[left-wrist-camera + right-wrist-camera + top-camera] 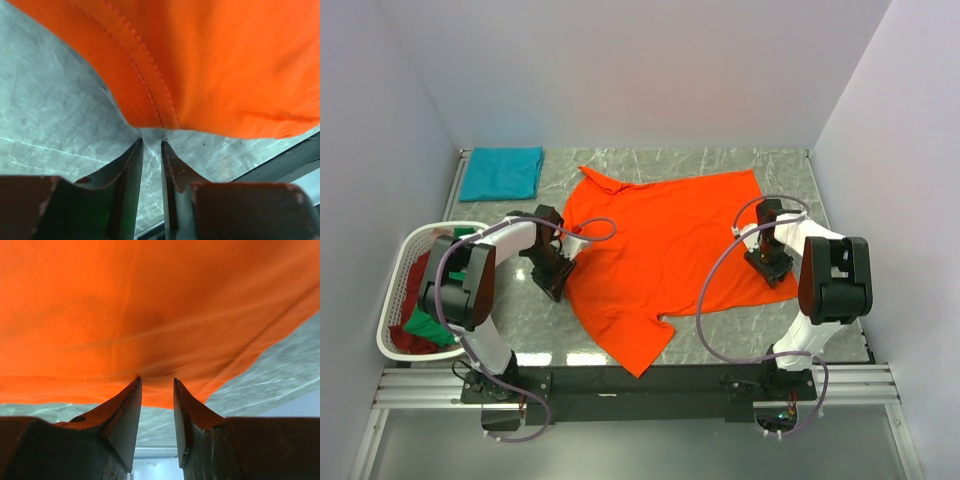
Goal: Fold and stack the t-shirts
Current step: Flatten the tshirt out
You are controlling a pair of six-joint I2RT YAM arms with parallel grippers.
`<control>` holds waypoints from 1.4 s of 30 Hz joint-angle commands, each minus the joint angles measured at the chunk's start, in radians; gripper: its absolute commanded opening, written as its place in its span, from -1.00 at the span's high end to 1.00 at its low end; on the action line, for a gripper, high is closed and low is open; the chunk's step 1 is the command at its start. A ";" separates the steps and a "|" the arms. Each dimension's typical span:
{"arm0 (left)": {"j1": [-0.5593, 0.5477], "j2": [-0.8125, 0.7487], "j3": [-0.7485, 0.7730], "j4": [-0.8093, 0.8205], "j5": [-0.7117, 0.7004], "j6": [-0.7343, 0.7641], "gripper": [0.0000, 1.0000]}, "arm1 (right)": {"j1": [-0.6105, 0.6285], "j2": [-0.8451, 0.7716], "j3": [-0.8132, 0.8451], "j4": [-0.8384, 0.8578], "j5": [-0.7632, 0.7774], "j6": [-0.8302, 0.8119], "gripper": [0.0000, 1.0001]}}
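**Orange cotton spread flat, a claw at each side**

Nearest the arm bases, the orange t-shirt (660, 240) lies open across the middle of the marbled tabletop (720, 165), one sleeve pointing toward the bottom of the overhead view. The left claw (151, 150) sits at its left hem, the fingers nearly together with a thin slit between them. The right claw (157, 385) meets the right edge with a wider gap. At both, the cloth reaches the fingertips, but I cannot tell whether either has a real bite on it.

My guess is that the first fold is starting. To do it well, both claws should take the hem fully, lift level and together, and carry the cloth over without dragging the rest.

At the left edge, a white basket (395, 260) holds the green t-shirt (425, 325) and the dark red t-shirt (412, 285). In the upper left corner, the teal t-shirt (500, 172) lies folded, ready to be stacked on.
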 commanded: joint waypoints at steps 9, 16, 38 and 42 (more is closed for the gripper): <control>0.018 -0.179 0.077 -0.090 0.075 0.068 0.38 | 0.003 -0.205 -0.031 -0.088 -0.004 -0.028 0.19; -0.092 -0.086 0.160 0.017 0.177 -0.085 0.35 | -0.002 -0.138 0.128 -0.111 -0.110 0.045 0.19; -0.035 -0.067 0.248 -0.127 0.173 0.099 0.19 | 0.007 -0.216 0.011 -0.270 -0.204 0.016 0.14; -0.009 0.047 0.514 -0.028 0.241 -0.032 0.01 | -0.014 -0.223 0.188 -0.263 -0.256 0.084 0.11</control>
